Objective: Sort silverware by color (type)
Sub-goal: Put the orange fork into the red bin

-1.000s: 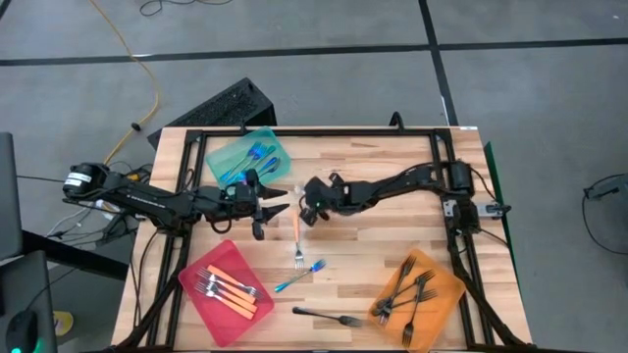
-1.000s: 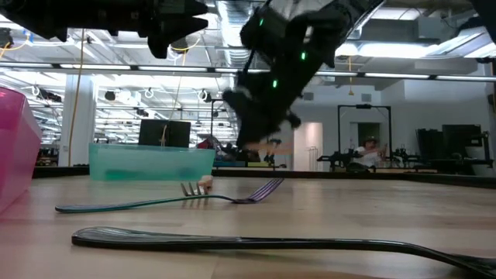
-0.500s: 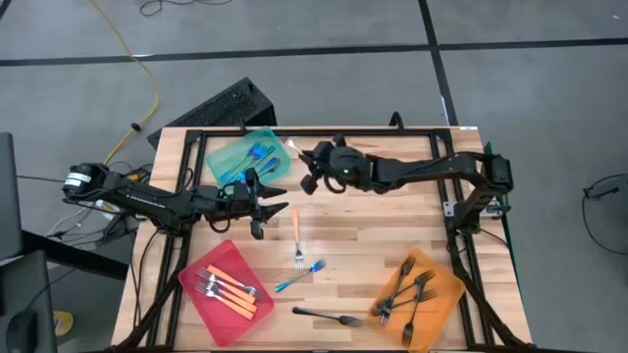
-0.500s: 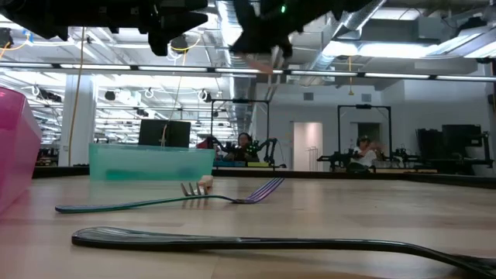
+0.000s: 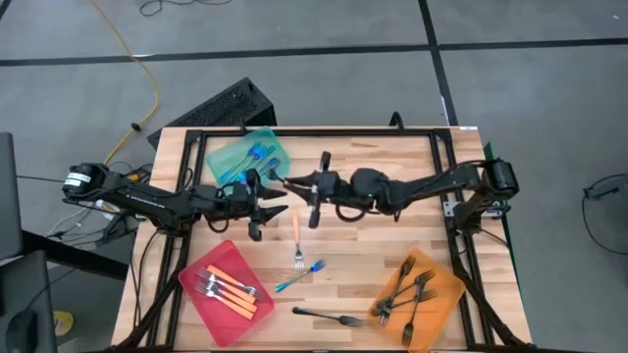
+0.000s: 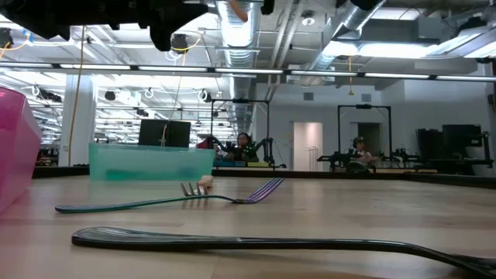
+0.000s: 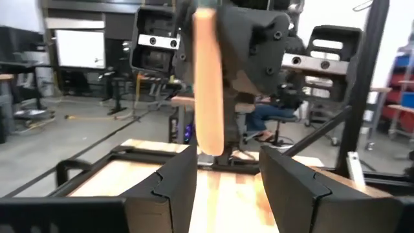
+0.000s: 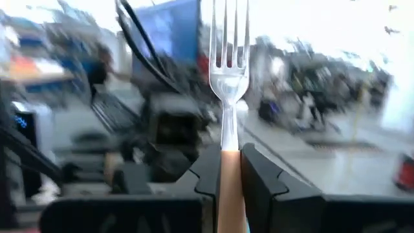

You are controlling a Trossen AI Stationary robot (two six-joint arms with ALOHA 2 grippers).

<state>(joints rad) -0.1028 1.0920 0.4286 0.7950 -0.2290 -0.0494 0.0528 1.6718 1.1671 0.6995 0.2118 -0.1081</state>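
From above, the right gripper (image 5: 291, 180) hangs over the table's (image 5: 383, 240) middle, its jaws clamped on an orange-handled fork (image 5: 287, 180). The left gripper (image 5: 278, 199) faces it just beside, jaws spread and empty. Below them on the wood lie another orange fork (image 5: 297, 238), a blue fork (image 5: 299, 276) and a black fork (image 5: 329, 317). The teal tray (image 5: 247, 157) sits behind the left jaws; the red tray (image 5: 227, 282) and orange tray (image 5: 416, 286) hold more forks.

At table height, the blue fork (image 6: 167, 201) and black fork (image 6: 256, 242) lie in front.

From the left wrist, the orange handle (image 7: 208, 81) hangs just beyond the open fingers (image 7: 178, 178).

From the right wrist, the fingers (image 8: 208, 169) pinch the fork's handle, tines pointing away.
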